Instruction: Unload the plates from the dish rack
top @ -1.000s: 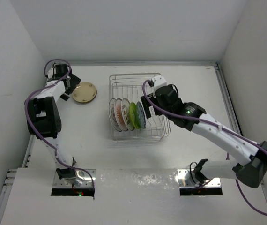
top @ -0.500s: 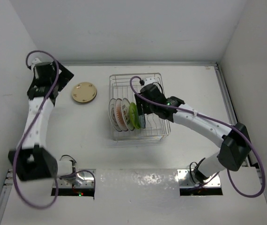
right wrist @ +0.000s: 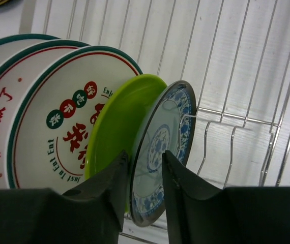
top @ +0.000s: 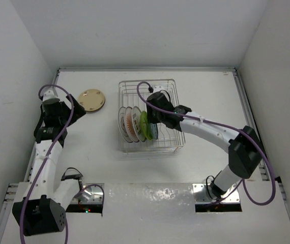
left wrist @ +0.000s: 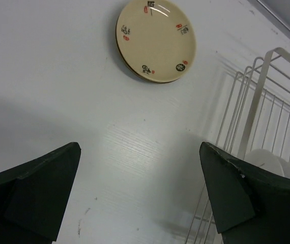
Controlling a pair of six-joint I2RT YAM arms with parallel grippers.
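A white table [top: 99, 152], walled in white on three sides, carries everything. Near its middle stands the square silver wire dish rack [top: 145, 94], its rear half bare wire. Five round plates stand on edge in a tight row along the front of the rack. From the left these are three white plates with green rims and red lettering [right wrist: 43, 117], a plain lime-green plate [right wrist: 117, 122], and, at the right end, a grey plate with a blue pattern [right wrist: 170, 132].

The right arm reaches across the rack from the right, and its purple cable [top: 141, 90] loops above the wires. The right gripper [right wrist: 145, 168] has its jaws drawn narrow astride the blue-patterned plate's rim. One finger is wedged between that plate and the green one, and the other is on the plate's open side. Whether the pads press the rim cannot be told.

Left of the rack and apart from it, a cream round plate with small red and dark marks [left wrist: 156, 40] lies flat on the table. The left gripper [left wrist: 140, 203] hangs above bare table near this plate, with its jaws spread wide and nothing between them.
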